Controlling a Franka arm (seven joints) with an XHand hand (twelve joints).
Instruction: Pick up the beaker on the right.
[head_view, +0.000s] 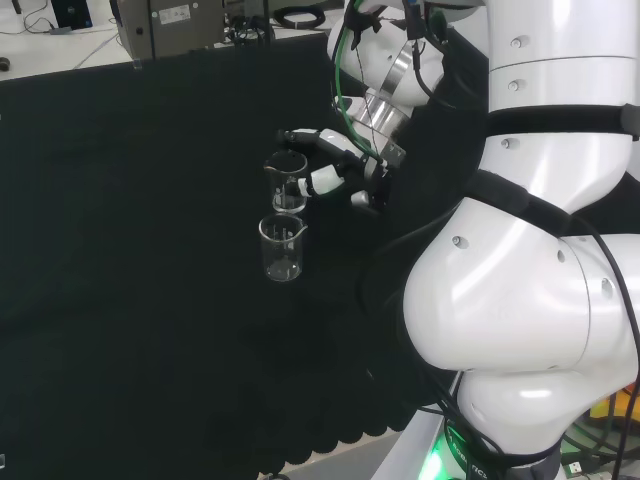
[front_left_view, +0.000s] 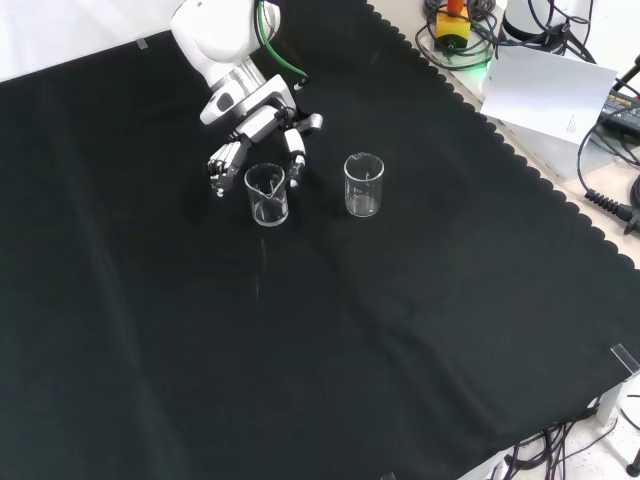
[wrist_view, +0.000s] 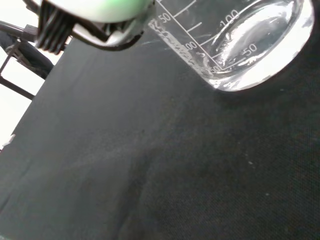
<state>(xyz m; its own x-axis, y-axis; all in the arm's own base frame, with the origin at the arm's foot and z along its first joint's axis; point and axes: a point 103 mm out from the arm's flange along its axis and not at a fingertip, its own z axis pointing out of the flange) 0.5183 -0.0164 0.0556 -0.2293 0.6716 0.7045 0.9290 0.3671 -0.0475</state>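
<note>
Glass, by the look of it: 2 clear beakers stand on the black cloth (front_left_view: 420, 330). In the front view the hand (front_left_view: 262, 128) sits at the left beaker (front_left_view: 267, 194), fingers (front_left_view: 224, 163) on one side, thumb on the other, curled about its wall; whether they touch it I cannot tell. The right beaker (front_left_view: 364, 184) stands apart, untouched.

It should prove light, stiff, slippery and breakable. Best taken around the mid wall, below the spout.

Wrist view shows graduation marks on the glass; no brand shows.
</note>
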